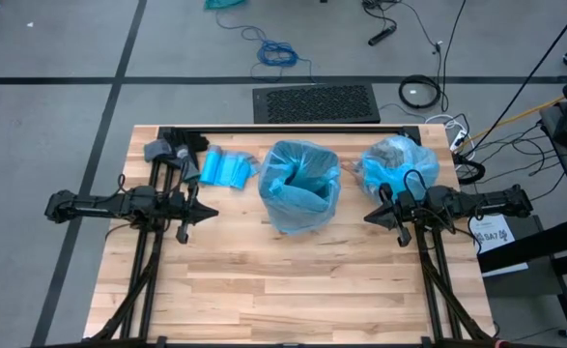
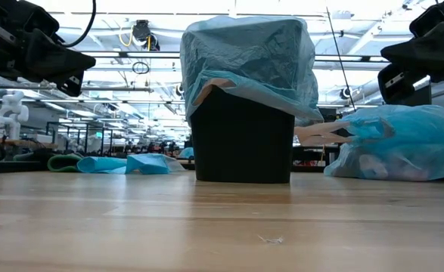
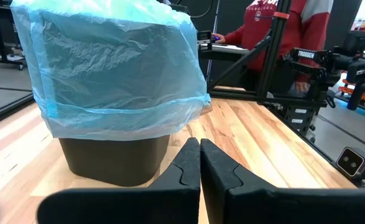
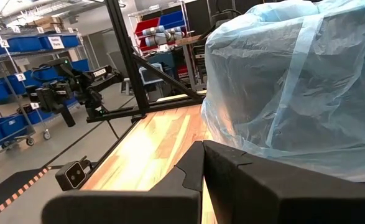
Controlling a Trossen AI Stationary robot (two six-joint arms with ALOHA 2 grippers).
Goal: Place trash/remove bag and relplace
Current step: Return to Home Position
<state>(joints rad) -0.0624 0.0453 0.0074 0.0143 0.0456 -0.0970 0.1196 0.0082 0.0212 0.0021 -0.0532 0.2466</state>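
Your left gripper (image 1: 209, 214) is pressing its fingers (image 3: 185, 168) together, holding nothing. Your right gripper (image 1: 368, 218) is doing the same. The bin (image 2: 240, 140), wearing a blue bag (image 1: 307, 159), is sitting between both fingertips. The trash (image 1: 391, 152) is lying inside a full bag (image 1: 416, 166) beside the right fingers.

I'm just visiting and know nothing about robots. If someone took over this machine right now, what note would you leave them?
Left pincer: shut, empty, raised left of the bin.
Right pincer: shut, empty, raised right of the bin, near the full bag.
Things: full bag lies on the table right of the bin; spare bags lie left of the bin.
Done: a fresh liner covers the bin, though lopsided.
Left: probably only parking both arms, maybe straightening the liner.
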